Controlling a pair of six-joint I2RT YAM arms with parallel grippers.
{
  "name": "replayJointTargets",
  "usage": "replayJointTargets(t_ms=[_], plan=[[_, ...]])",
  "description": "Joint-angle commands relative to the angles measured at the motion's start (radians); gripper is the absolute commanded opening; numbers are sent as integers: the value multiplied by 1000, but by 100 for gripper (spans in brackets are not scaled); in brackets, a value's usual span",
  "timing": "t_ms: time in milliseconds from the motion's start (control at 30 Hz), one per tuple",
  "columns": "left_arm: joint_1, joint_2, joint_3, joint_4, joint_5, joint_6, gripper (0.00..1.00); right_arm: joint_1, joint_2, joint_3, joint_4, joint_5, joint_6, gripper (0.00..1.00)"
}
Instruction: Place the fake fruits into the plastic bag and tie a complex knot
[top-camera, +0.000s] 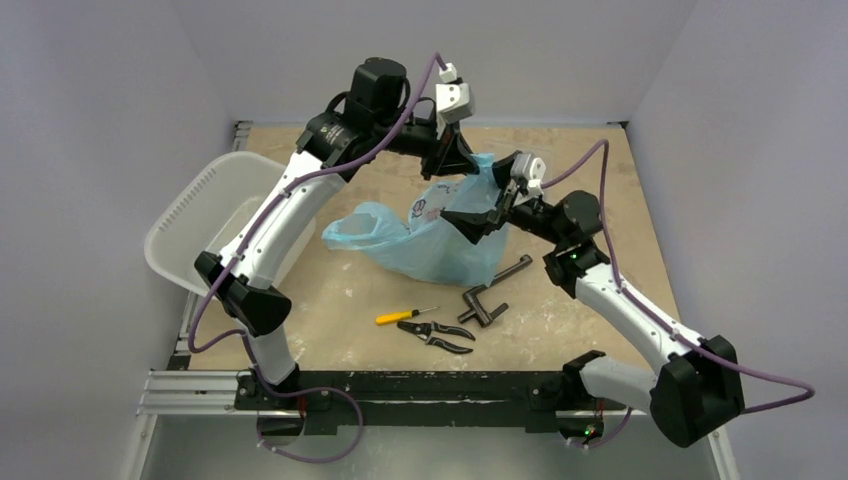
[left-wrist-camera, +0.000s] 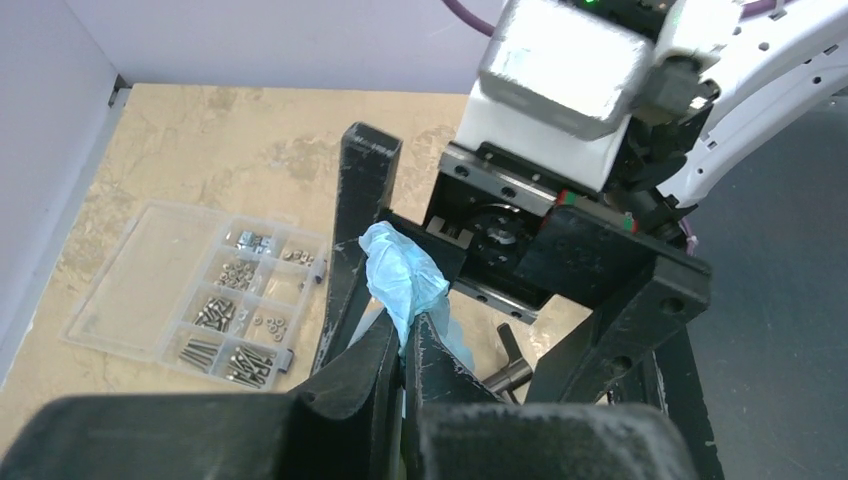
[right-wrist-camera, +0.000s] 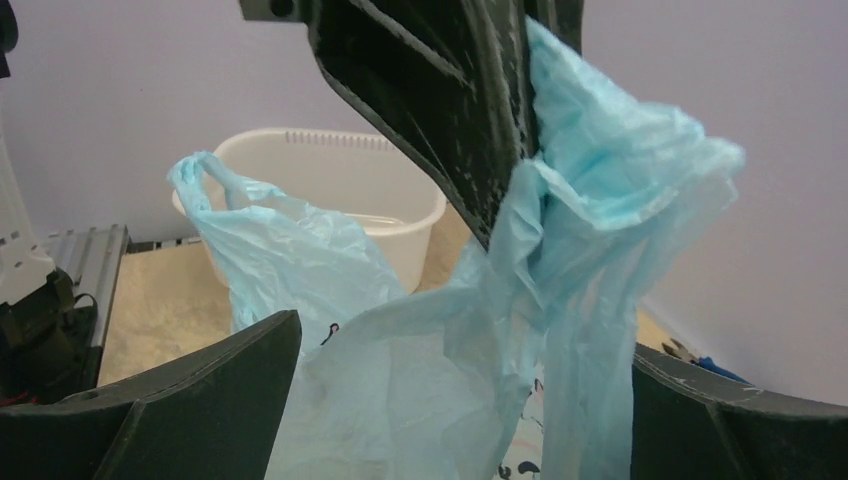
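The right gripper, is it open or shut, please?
Open: the right gripper has both fingers wide apart, with the plastic bag hanging between them.

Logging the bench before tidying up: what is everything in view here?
bag: one, light blue, middle of table, top lifted
tub: one, white, table's left edge
parts box: one, clear, on table
screwdriver: one, yellow handle, near front
pliers: one, black, beside screwdriver
handle tool: one, black, right of pliers
left fingers: two, black, shut on bag's top
right fingers: two, black, open around bag
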Motion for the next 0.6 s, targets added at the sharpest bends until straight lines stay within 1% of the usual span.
replayJointTargets(t_ms=[0,100,167,233,433,567], plan=[[-5,-17,-11,69,37,22,0,3,-83,10,-40,3,-73,99],[-6,-24,-27,130,66,-36,0,6,-8,10,94,93,32,99],[-8,-28,-41,174,81,-81,0,6,74,20,173,157,83,94],[-8,-28,-43,200,85,-119,0,5,141,20,231,169,104,86],[-6,-41,-60,268,114,-195,0,26,291,-44,351,139,121,63],[-1,-42,-67,325,139,-286,0,44,390,-83,414,122,127,40]])
